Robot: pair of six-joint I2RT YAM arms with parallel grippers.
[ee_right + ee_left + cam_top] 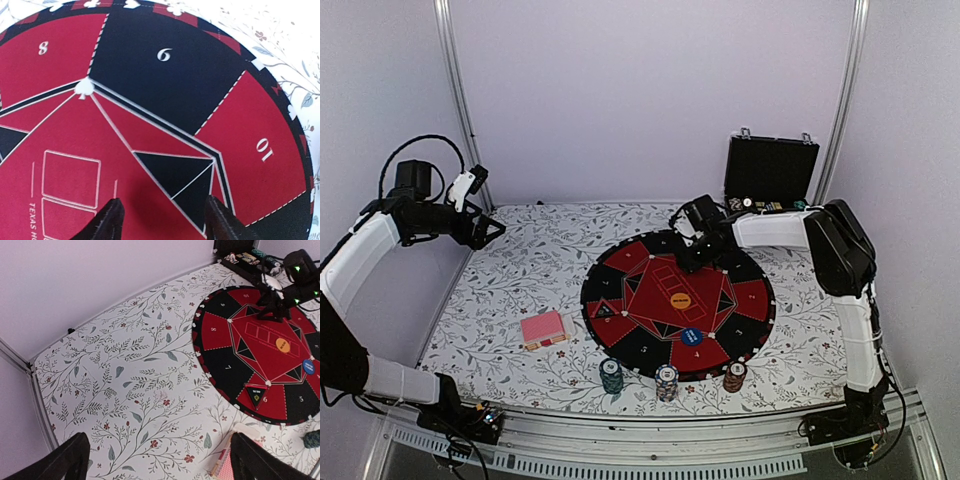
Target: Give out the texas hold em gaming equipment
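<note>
**Over the mat's [752, 298] far half: right gripper [698, 257] empty, kit lies nearer in**

We see the right gripper low above the far part of the mat, fingers apart, nothing between them. The left gripper [488, 232] hangs well off the mat's far-left side, spread wide and also empty. The card deck [543, 329] lies just left of the mat, long axis pointing roughly toward it. We judge the left arm nearer. The green stack [611, 376], blue-white stack [667, 381] and brown-red stack [735, 376] sit at the mat's near rim. The orange disc [681, 299] and blue disc [691, 336] rest on the mat, between the right gripper and those stacks.
</note>
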